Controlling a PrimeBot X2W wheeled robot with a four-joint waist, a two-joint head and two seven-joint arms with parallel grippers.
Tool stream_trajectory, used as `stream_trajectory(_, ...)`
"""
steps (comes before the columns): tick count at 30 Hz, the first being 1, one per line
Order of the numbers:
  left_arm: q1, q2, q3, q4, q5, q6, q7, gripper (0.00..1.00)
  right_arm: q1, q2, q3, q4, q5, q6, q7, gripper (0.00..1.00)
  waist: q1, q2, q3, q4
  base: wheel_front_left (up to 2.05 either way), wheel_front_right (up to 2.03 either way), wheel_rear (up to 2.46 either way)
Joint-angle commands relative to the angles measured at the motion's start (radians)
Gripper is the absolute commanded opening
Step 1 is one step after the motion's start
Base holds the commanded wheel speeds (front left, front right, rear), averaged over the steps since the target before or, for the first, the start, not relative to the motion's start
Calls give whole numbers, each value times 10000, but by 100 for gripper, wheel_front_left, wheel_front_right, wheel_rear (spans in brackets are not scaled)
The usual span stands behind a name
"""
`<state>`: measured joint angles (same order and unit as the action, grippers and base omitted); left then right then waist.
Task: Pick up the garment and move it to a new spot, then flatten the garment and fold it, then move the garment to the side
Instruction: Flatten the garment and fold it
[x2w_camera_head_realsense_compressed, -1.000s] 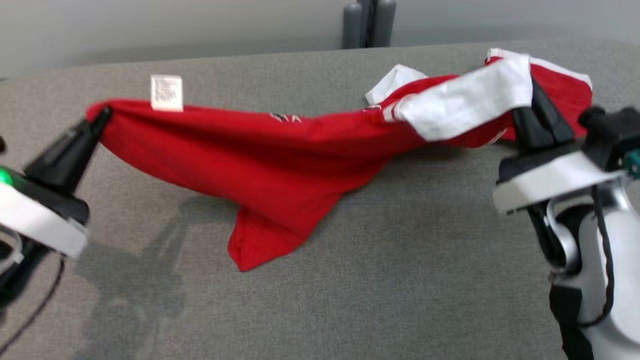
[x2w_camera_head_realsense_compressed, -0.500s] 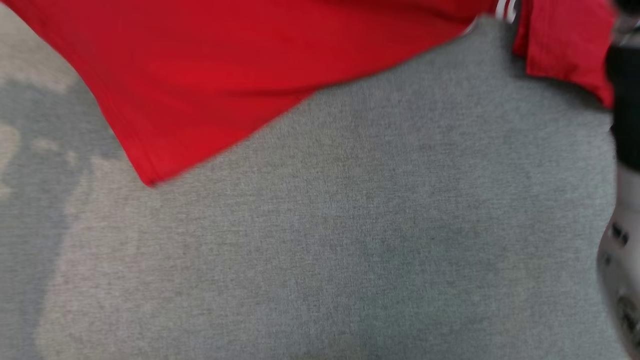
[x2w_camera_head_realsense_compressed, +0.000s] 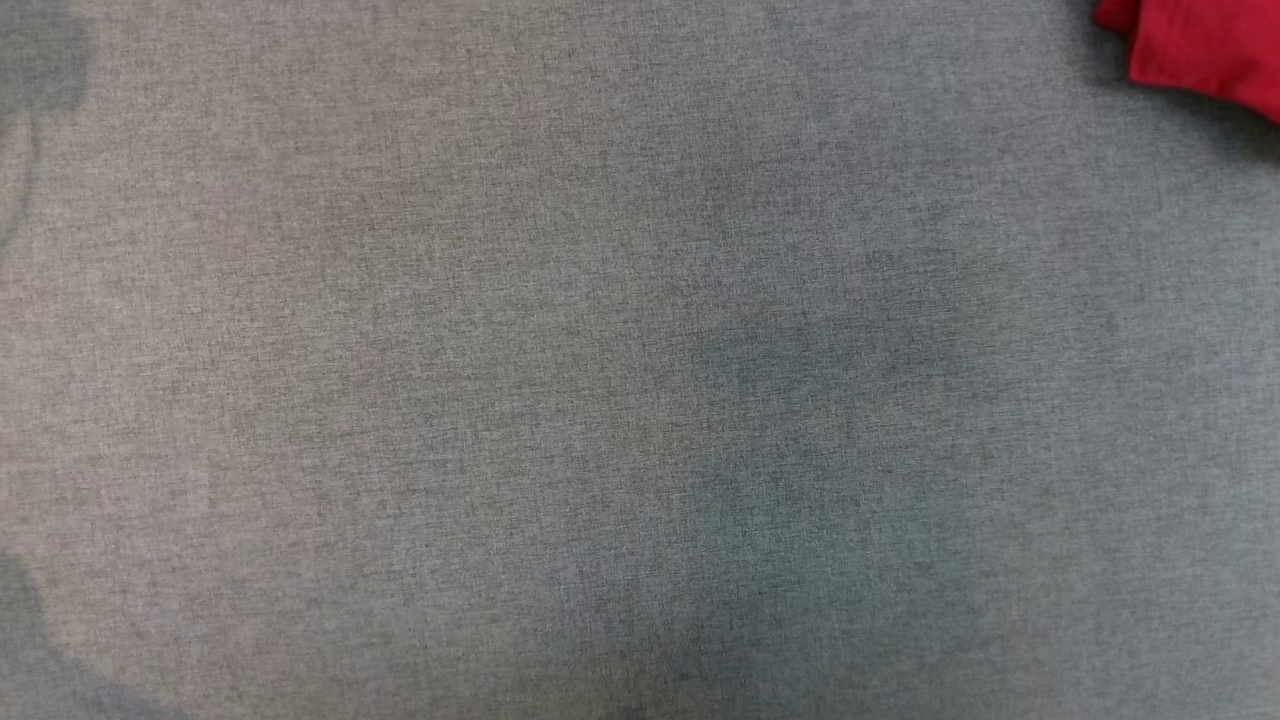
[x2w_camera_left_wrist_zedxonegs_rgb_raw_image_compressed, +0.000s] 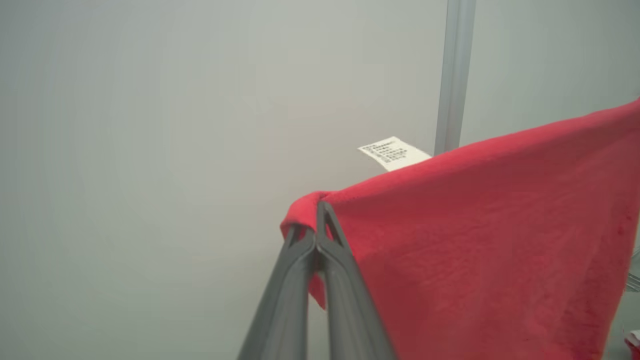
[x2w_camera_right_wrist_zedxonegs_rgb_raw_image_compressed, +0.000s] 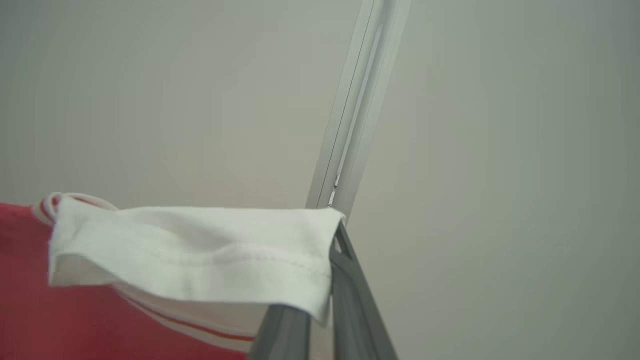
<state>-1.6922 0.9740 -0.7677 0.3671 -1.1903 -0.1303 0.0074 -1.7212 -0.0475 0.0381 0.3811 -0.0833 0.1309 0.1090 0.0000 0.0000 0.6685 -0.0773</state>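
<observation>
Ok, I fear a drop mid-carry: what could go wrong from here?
The left gripper pinches just a small bunch of the shirt, so it could slip out. The right gripper is shut on the sleeve at its edge, which may pull free. With the shirt at the head view's top corner, laying it on the table may be misjudged.

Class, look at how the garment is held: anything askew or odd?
Mismatched grips: the left gripper pinches a red corner of the garment near its care label; the right gripper holds a white sleeve draped over its tip.
</observation>
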Motion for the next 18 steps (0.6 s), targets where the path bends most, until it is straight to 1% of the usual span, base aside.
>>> stream_trajectory(1, -153, -46, -174, 212, -171, -8, -103, 0, -17, -68, -26, -127, -84, -2, -76, 0, 0, 0, -20, 6, 0, 0, 0)
stream_trajectory(4, -437, -82, -563, 464, -457, -8, -201, 0, 182, -63, 161, -602, -130, -2, 104, 0, 0, 0, -59, 5, 0, 0, 0)
stream_trajectory(7, -313, -26, -1093, 626, -852, -8, -107, 0, 662, -59, 356, -1222, -104, -2, 498, 0, 0, 0, -54, 3, 0, 0, 0)
stream_trajectory(10, -80, 151, -1692, 600, -1062, -8, 11, 0, 1257, -64, 617, -1960, -177, -2, 1053, 0, 0, 0, -46, -3, 0, 0, 0)
stream_trajectory(13, 244, 325, -2383, 400, -1321, -8, 161, 0, 2134, -70, 658, -2574, -88, -2, 1663, 0, 0, 0, -202, -13, 0, 0, 0)
stream_trajectory(14, 244, 325, -2383, 400, -1321, -8, 161, 0, 2134, -70, 658, -2574, -88, -2, 1663, 0, 0, 0, -202, -13, 0, 0, 0)
stream_trajectory(18, 894, 698, -3260, 37, -1814, -7, 417, 0, 3396, -62, 781, -3245, -157, -2, 2343, 0, 0, 0, -628, -97, 0, 0, 0)
